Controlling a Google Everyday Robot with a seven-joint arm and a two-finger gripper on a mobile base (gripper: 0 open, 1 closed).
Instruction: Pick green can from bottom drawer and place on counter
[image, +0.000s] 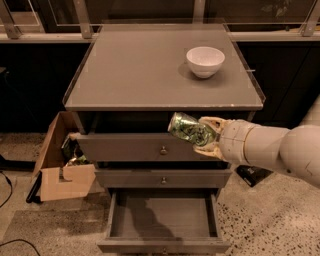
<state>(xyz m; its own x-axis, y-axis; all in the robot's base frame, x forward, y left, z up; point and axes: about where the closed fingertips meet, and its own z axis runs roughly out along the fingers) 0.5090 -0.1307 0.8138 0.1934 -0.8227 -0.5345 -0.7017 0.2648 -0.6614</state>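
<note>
The cream two-finger gripper (207, 135) clenches the shiny mottled dark-green metal can (187, 129), tilted, above the pulled-out grey tray-like bottom drawer (162, 217).

tool (206, 135) with green can (186, 128) between counter (135, 70) and bottom drawer (162, 220) | bowl (205, 60) on counter

White bowl (205, 61) upright, high at right rear, open cardboard box (65, 177) on speckled floor (260, 215) at left, dark clutter inside, top drawer (125, 147) and middle drawer (165, 178) closed, gripper (207, 135) before top drawer.
</note>
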